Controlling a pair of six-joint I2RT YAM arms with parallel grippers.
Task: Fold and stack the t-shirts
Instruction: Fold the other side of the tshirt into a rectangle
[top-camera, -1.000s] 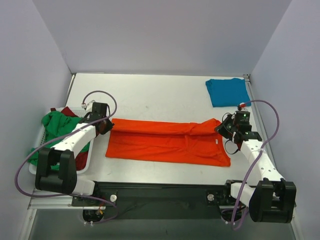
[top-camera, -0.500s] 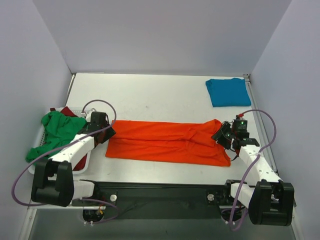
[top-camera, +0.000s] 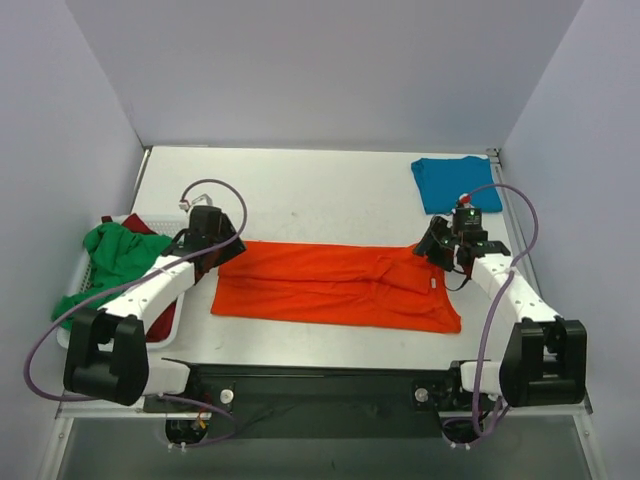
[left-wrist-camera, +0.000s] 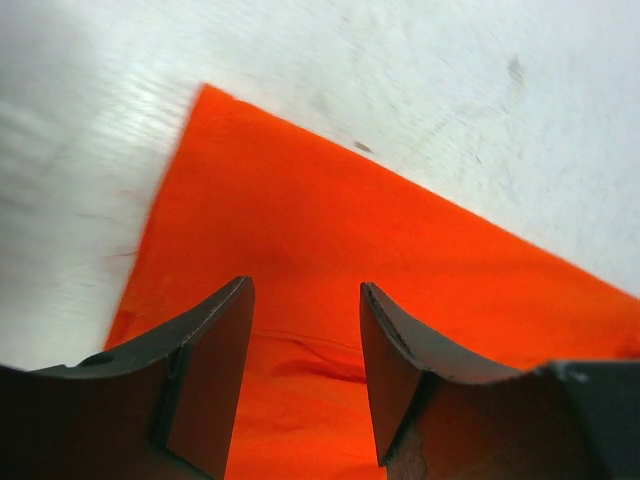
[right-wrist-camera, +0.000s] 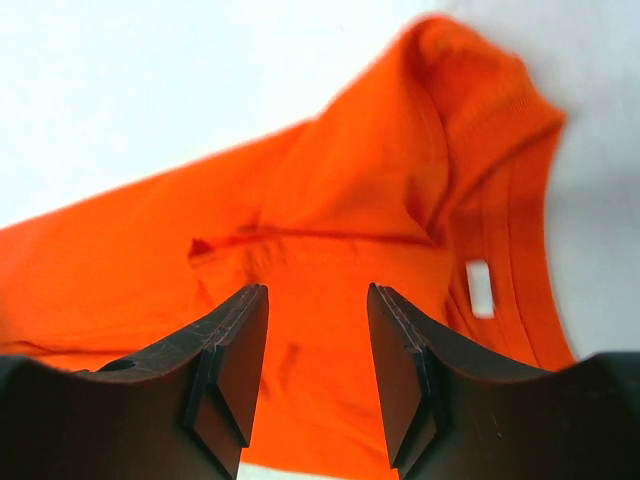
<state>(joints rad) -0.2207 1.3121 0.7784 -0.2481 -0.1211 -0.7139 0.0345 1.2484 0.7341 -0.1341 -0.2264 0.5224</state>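
An orange-red t-shirt (top-camera: 330, 285) lies lengthwise across the table (top-camera: 300, 190), folded into a long band, collar and white label at its right end (right-wrist-camera: 480, 288). My left gripper (top-camera: 222, 262) hovers open over the shirt's left end (left-wrist-camera: 300, 260), nothing between its fingers. Over the collar end, my right gripper (top-camera: 432, 250) is open too and holds nothing (right-wrist-camera: 315, 300). A folded teal blue t-shirt (top-camera: 455, 184) rests at the back right. Green (top-camera: 115, 255) and dark red (top-camera: 160, 320) t-shirts are bunched in the basket at the left.
A white lattice basket (top-camera: 72, 335) stands at the table's left edge. Grey walls close in the back and both sides. Purple cables loop off both arms.
Both grippers have let go of the orange-red shirt's far edge and opened. The shirt now lies flat. Both arms have moved slightly toward each other.
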